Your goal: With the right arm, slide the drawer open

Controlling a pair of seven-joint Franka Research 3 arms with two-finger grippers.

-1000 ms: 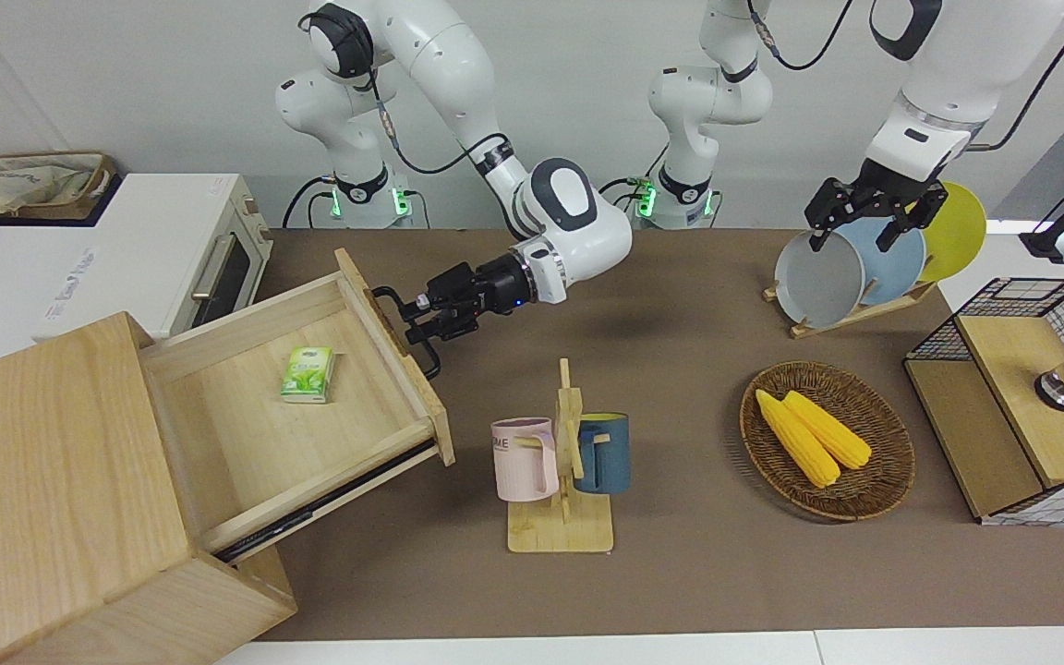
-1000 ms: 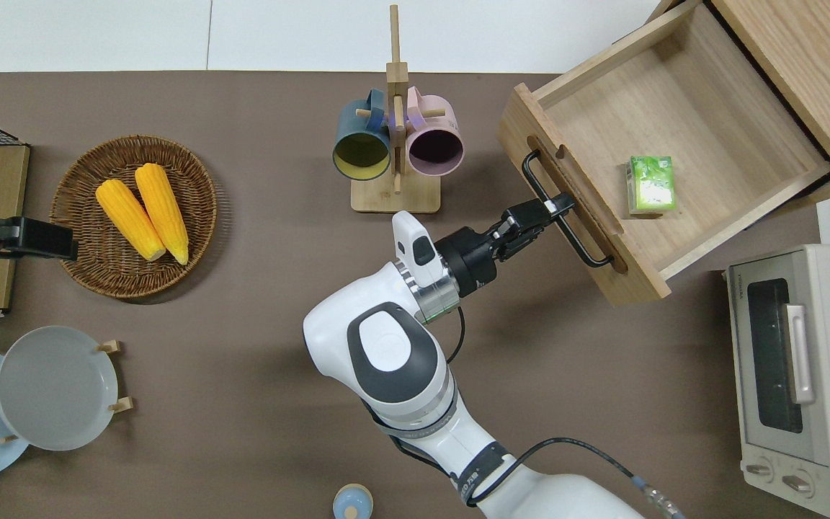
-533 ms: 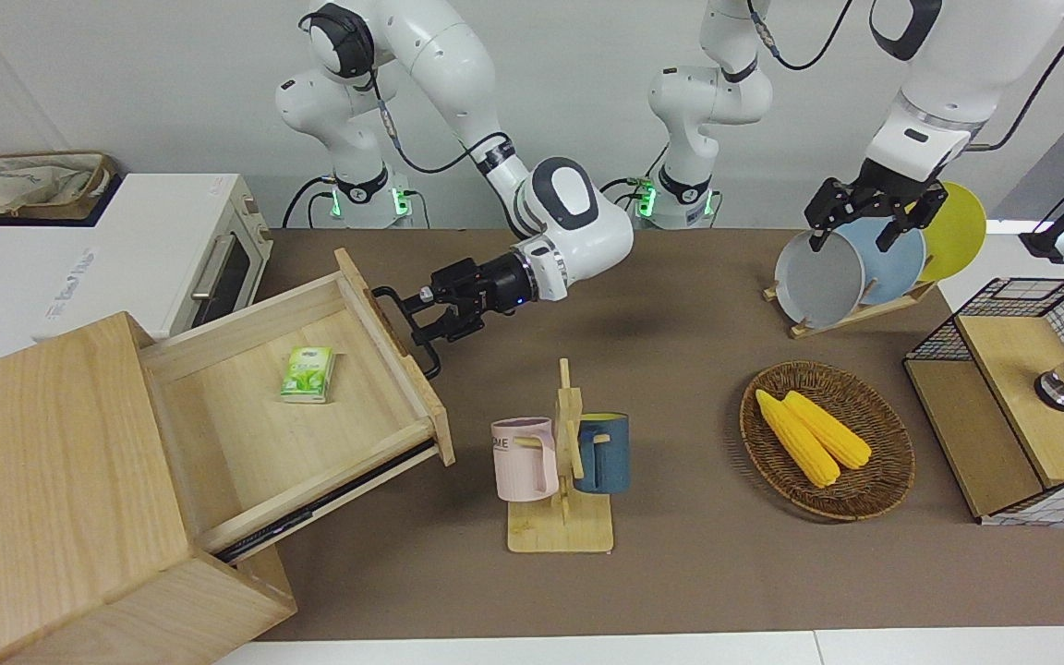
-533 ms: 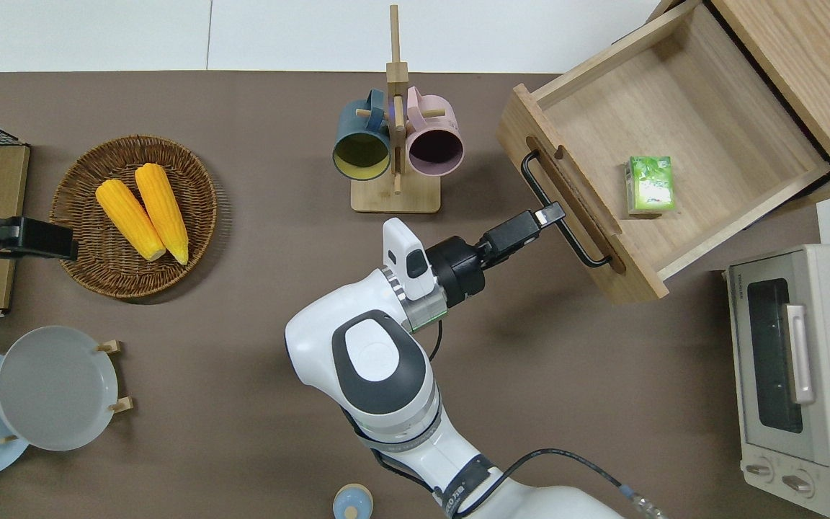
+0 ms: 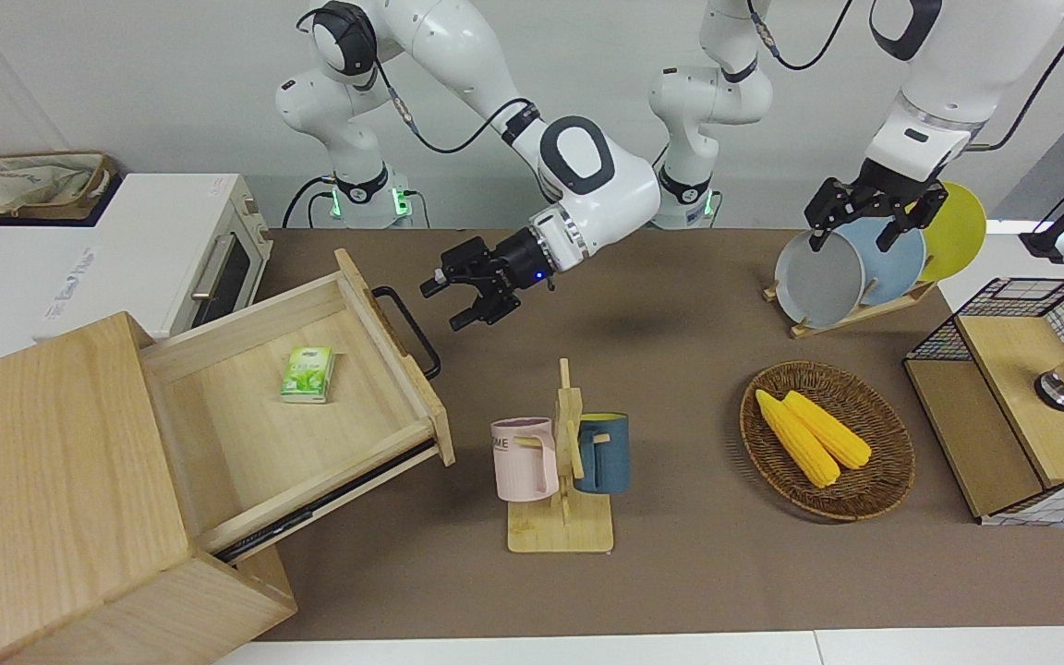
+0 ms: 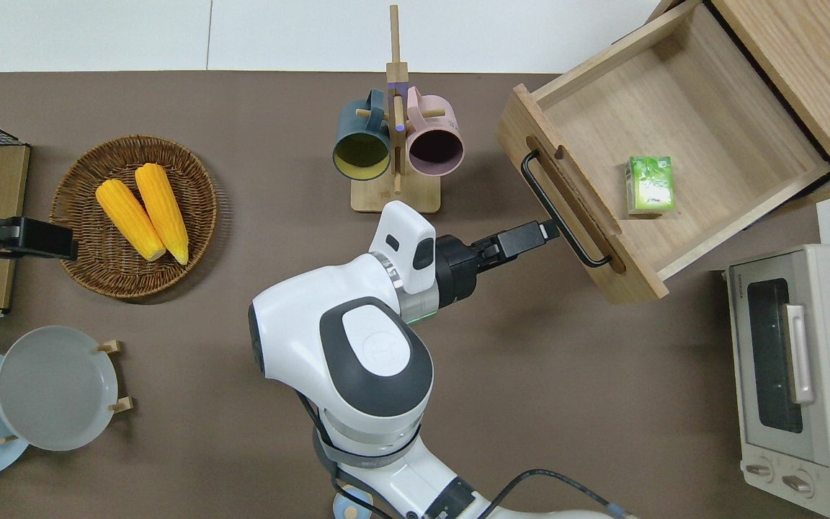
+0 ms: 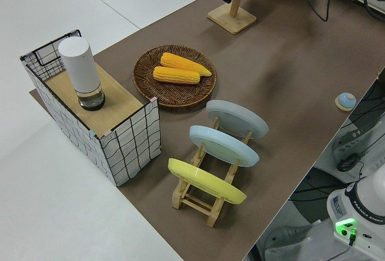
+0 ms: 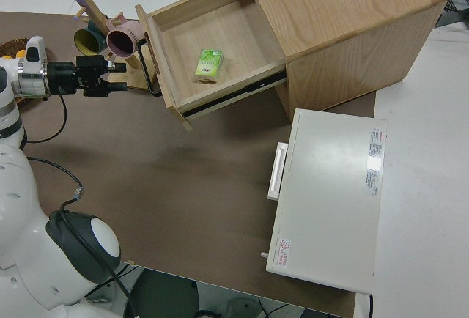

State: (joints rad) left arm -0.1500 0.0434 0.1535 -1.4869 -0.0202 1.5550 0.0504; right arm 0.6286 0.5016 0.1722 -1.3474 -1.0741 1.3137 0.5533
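Note:
The light-wood drawer point(image 5: 246, 443) stands pulled out of the pale cabinet point(image 5: 42, 462), with a green packet point(image 5: 308, 373) lying in it. Its black bar handle point(image 5: 409, 330) faces the middle of the table. My right gripper point(image 5: 444, 305) is open and empty, just off the handle and not touching it. The overhead view shows the right gripper point(image 6: 548, 231) next to the handle point(image 6: 563, 209) near its middle. The right side view shows the gripper point(image 8: 117, 76) short of the drawer point(image 8: 234, 39). My left arm is parked, its gripper point(image 5: 864, 226) open.
A mug rack point(image 5: 560, 531) with a pink and a blue mug stands farther from the robots than the right gripper. A white toaster oven point(image 5: 172, 249) sits beside the cabinet. A corn basket point(image 5: 897, 480), a plate rack point(image 5: 818, 277) and a wire-mesh box point(image 5: 1021, 397) are toward the left arm's end.
The right gripper let go of the handle, opened and drew back from it toward the middle of the table. The drawer stayed open and still.

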